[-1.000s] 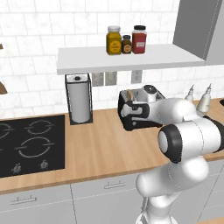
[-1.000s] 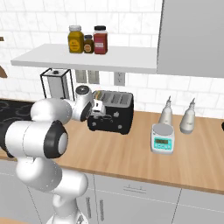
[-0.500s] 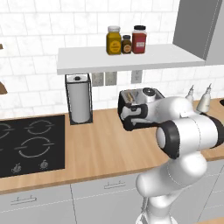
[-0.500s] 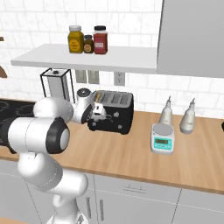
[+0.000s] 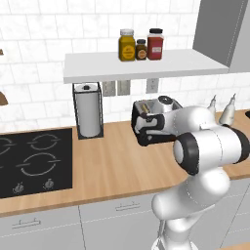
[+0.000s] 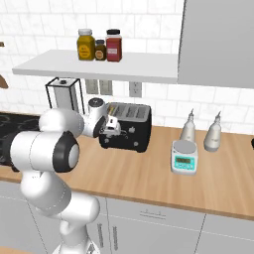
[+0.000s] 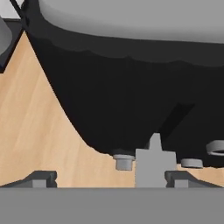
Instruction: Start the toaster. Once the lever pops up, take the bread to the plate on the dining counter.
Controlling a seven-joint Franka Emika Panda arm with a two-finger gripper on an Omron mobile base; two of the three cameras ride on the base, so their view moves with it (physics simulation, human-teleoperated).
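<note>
The black toaster [image 5: 142, 108] stands on the wood counter below the shelf, also seen as toaster [image 6: 131, 129]. My gripper [image 6: 110, 130] sits against its left end, low on the control face. In the hand view the toaster [image 7: 122, 87] looms very close. Its grey lever [image 7: 154, 159] rises between my two spread fingertips, and the gripper [image 7: 111, 177] is open with nothing held. Small light knobs [image 7: 124, 162] show beside the lever. I can make out the bread in a slot in the base views. The plate and the dining counter are out of view.
A paper towel holder [image 5: 89, 111] stands left of the toaster, with the black stove [image 5: 31, 161] further left. Right of the toaster are a kitchen scale [image 6: 184, 156] and two bottles [image 6: 187, 128]. A shelf with jars [image 5: 141, 45] hangs overhead.
The hand has edged slightly lower along the toaster's end and the elbow has shifted a little. The toaster has not moved.
</note>
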